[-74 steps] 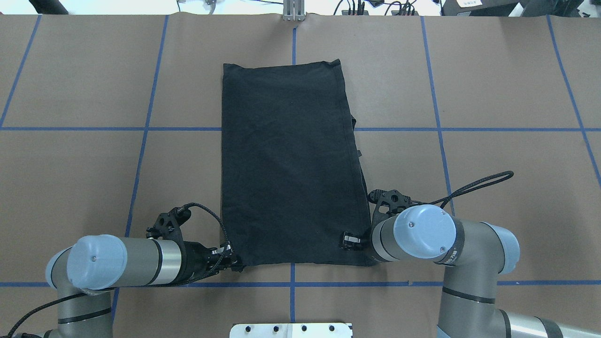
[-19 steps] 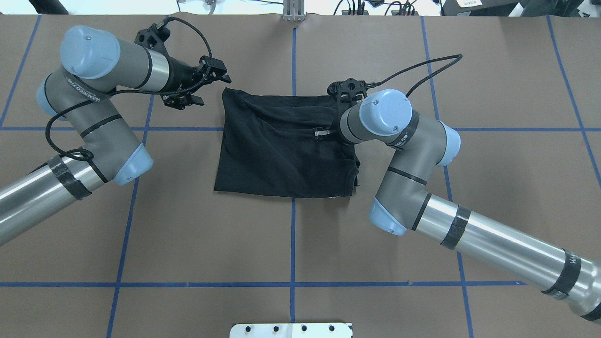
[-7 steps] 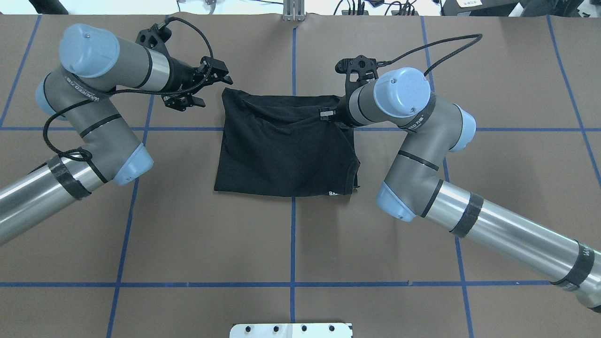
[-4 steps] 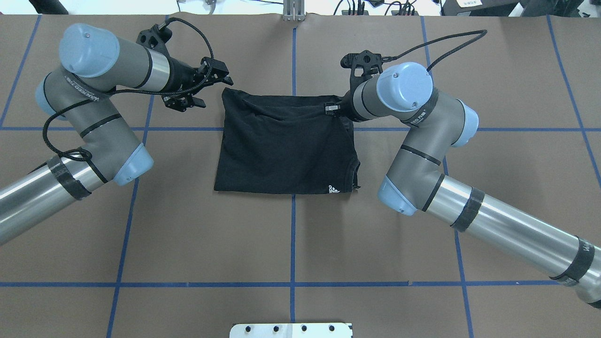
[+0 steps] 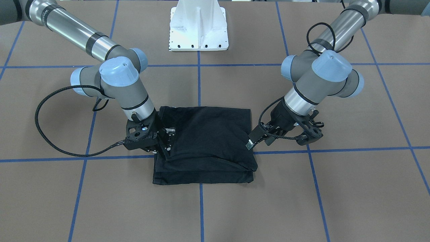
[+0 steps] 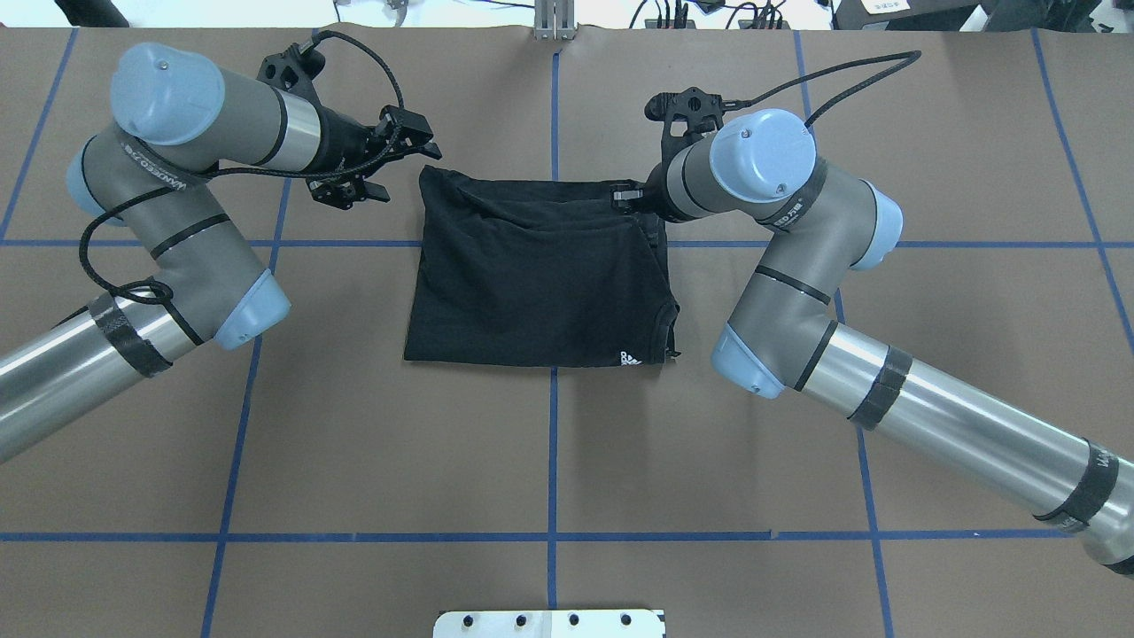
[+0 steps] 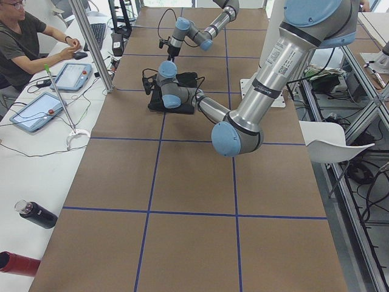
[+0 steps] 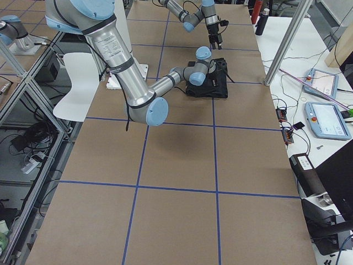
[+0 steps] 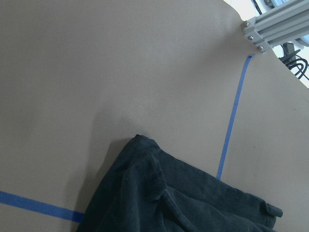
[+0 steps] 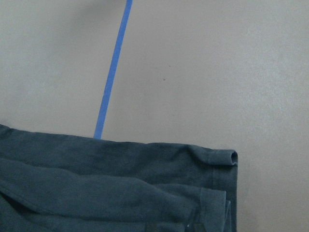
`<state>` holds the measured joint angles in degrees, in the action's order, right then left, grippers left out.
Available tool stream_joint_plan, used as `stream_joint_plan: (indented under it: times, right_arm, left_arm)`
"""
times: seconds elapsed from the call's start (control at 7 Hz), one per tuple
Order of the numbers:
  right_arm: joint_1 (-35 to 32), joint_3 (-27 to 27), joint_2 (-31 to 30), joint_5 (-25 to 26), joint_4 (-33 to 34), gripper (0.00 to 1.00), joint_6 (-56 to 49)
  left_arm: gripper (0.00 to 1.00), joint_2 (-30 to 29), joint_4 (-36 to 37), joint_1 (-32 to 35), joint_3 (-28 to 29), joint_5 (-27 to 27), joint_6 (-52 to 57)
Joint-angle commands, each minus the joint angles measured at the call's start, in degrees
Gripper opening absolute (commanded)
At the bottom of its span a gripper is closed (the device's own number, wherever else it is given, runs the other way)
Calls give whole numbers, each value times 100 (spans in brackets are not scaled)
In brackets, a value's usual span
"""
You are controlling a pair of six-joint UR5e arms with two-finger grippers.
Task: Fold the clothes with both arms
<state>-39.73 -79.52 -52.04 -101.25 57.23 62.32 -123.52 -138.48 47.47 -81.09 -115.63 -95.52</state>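
Observation:
The black T-shirt [image 6: 532, 275] lies folded in half on the brown table, a small white logo [image 6: 631, 359] at its near right corner. My right gripper [image 6: 625, 195] sits low over the shirt's far right corner and is starting to open at the top layer's edge; from the front it [image 5: 166, 143] overlaps that edge of the T-shirt [image 5: 208, 141]. My left gripper [image 6: 407, 170] hangs open just outside the far left corner, holding nothing, also visible from the front [image 5: 257, 141]. Both wrist views show only the shirt's [image 9: 159, 198] [image 10: 120, 183] corners, no fingers.
Blue tape lines [image 6: 551, 443] grid the brown table. The white pedestal base [image 5: 198, 27] stands at the robot's side. An aluminium post [image 6: 555, 22] marks the far edge. A person [image 7: 24, 42] sits at a side desk with tablets; bottles [image 7: 36, 214] lie nearby.
The shirt, long and flat before, is now folded in half toward the far edge. In the last second my right gripper carried the layer's edge farther away. The left gripper stayed still and open.

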Motion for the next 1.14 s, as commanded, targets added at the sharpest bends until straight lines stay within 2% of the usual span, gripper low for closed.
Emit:
stream_joint_plan:
  times: [0.0,0.14,0.29,0.43,0.71,1.0]
  right_arm:
    - [-314,-20,44,-244,365,100,-149]
    - [-716,-64,27,-864,611,100,-663]
    - [-1155,-247,-112,-1271,936,100,-964]
    - [-1386,-571,-531,-1492,1104,100,-1419]
    - [-1923,-1352,-1611,-1687,1325,100,-2213]
    - [-2327,-1890,-2553,-1749,1361,100,-2407]
  left_arm:
    - [100,56,-13,130,-213,58,147]
    - [100,274,-21,200,-405,50,627]
    - [100,537,-30,340,-642,58,980]
    - [100,870,-4,507,-879,6,1270]
    - [100,1556,31,657,-1084,23,2482]
    - [100,2136,14,1025,-1067,75,3770]
